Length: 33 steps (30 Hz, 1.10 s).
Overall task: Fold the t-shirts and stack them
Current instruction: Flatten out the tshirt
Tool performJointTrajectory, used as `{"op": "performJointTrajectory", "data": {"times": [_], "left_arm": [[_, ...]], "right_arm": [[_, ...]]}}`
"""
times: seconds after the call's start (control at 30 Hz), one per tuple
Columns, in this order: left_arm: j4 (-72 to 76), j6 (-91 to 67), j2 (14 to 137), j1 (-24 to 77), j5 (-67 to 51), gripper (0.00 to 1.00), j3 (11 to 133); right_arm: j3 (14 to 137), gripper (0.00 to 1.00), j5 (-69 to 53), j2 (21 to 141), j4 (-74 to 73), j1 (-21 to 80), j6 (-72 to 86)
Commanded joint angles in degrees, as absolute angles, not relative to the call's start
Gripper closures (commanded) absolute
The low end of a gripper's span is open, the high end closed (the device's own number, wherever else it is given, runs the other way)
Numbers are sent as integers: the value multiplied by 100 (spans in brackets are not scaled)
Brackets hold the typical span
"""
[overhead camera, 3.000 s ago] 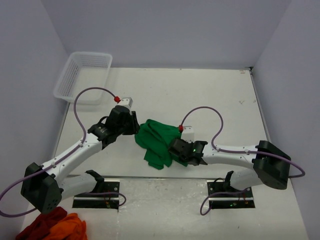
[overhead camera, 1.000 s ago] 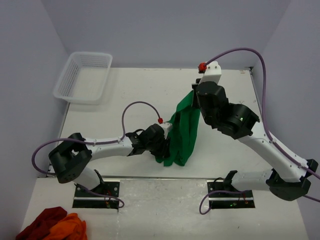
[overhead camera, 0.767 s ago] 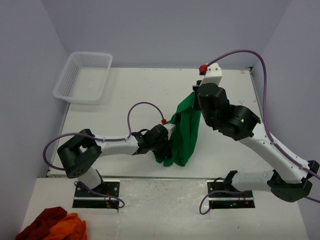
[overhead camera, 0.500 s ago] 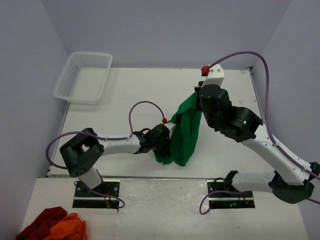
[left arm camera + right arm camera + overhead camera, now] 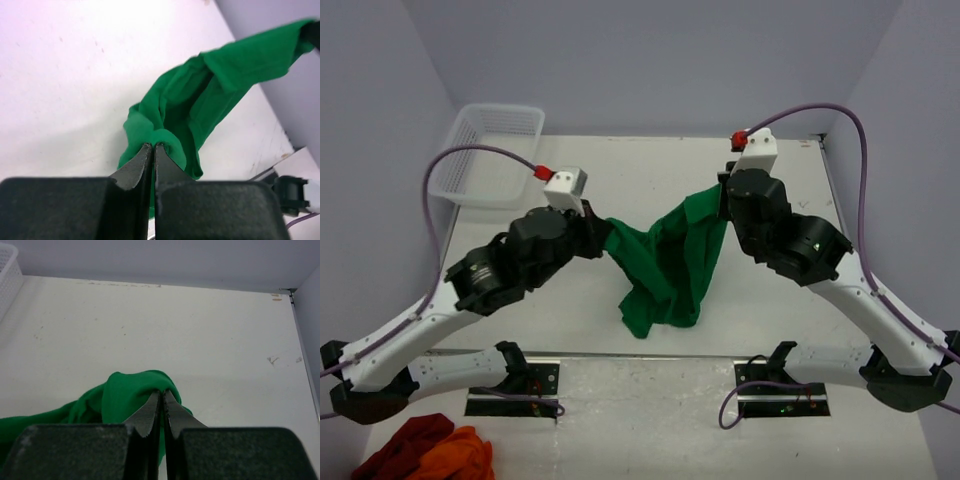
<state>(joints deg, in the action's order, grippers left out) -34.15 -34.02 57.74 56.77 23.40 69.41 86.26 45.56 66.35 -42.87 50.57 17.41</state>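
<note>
A green t-shirt (image 5: 665, 265) hangs above the table, stretched between both arms and sagging in a bunch toward the near edge. My left gripper (image 5: 604, 232) is shut on the t-shirt's left end; in the left wrist view the cloth (image 5: 200, 100) bulges just past the shut tips (image 5: 154, 146). My right gripper (image 5: 723, 195) is shut on the t-shirt's right end, and the right wrist view shows a green fold (image 5: 132, 390) pinched at the tips (image 5: 162, 392). More t-shirts, red and orange (image 5: 425, 450), lie in a heap off the table at the near left.
A white plastic basket (image 5: 488, 152) stands at the table's far left corner. Purple cables (image 5: 470, 152) loop over both arms. The arm bases and their mounting plates (image 5: 780, 390) sit along the near edge. Walls close in the table on three sides.
The left gripper shut on the green t-shirt's lower part and rose up and to the left with it, spreading the cloth out. The right gripper rose and stayed high, drifting slightly right.
</note>
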Motion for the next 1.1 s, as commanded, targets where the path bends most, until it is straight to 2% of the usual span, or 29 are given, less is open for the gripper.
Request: {"op": "performJointTrajectory", "data": {"times": [0.0,0.23,0.53,0.7,0.87,1.07], "left_arm": [[-4456,-3094,5336,5695,3234,100,7522],[-4948,-2480,4958,5695,3761,100,8944],[-4799,-1794,4659,5695,3324,100,9993],[-4351,-1775,4439,5695,2726,100,9967],[-4175,-1959,4324,5695,2513,100,9704],[-4797,-2942,4842,5695,4032,100,8914]], "right_arm": [[9131,100,4816,6487,-3991,5036,1293],[10202,100,4597,6162,-3806,5045,424],[11038,100,3290,5353,-4218,5054,70],[11197,100,2374,5072,-4658,5054,184],[11127,100,2179,4852,-4685,5054,316],[10697,100,3075,5429,-4466,5054,255]]}}
